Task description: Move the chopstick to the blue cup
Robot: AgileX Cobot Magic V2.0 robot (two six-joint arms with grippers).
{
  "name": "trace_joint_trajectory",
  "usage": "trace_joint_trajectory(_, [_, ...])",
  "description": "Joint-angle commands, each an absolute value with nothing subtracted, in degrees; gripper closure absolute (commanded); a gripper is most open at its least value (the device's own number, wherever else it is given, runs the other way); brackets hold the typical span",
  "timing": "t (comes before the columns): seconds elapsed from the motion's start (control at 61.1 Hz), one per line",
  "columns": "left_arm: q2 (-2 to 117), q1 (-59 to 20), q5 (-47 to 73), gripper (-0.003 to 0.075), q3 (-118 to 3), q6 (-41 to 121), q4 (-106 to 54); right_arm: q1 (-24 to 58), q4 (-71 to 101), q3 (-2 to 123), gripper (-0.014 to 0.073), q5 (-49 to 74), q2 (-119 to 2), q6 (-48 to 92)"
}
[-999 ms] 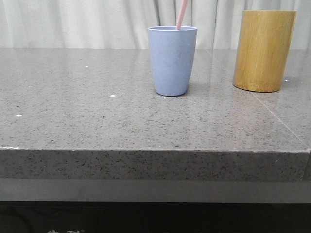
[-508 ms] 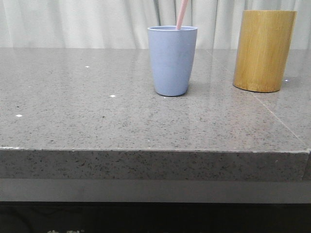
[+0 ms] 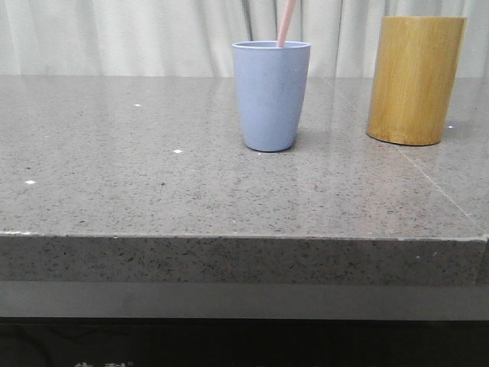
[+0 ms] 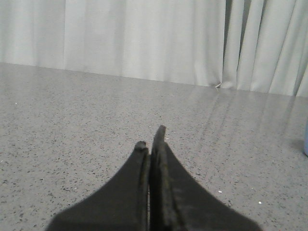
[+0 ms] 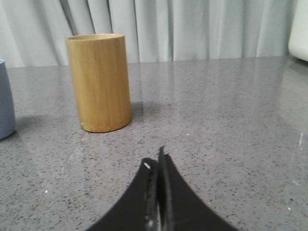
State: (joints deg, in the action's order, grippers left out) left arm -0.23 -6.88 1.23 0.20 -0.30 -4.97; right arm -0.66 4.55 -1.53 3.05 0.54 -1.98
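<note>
The blue cup point(image 3: 270, 95) stands upright on the grey stone table, a little right of centre in the front view. A pale pink chopstick point(image 3: 286, 23) sticks out of its mouth, leaning right; its lower part is hidden inside. The cup's edge point(image 5: 6, 98) also shows in the right wrist view. My left gripper point(image 4: 150, 139) is shut and empty, low over bare table, with the blue cup's edge point(image 4: 306, 144) just showing. My right gripper point(image 5: 154, 161) is shut and empty, a short way in front of the bamboo cylinder. Neither arm shows in the front view.
A taller yellow-brown bamboo cylinder point(image 3: 414, 79) point(image 5: 99, 82) stands to the right of the blue cup. The table's front edge point(image 3: 244, 238) runs across the front view. White curtains hang behind. A white object point(image 5: 299, 29) stands at the far side of the right wrist view.
</note>
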Motion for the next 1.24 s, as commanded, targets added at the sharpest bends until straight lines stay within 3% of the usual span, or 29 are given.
trace_joint_trajectory(0.0, [-1.5, -6.71, -3.47, 0.0739, 0.9, -0.65, -5.36, -1.16, 4.67, -1.3, 0.0661, -1.96, 1.86, -1.54])
trace_joint_trajectory(1.228, [-1.63, -3.43, -3.47, 0.0739, 0.9, -0.65, -5.36, -1.1, 4.62, -1.3, 0.0661, -1.92, 1.8, -1.54])
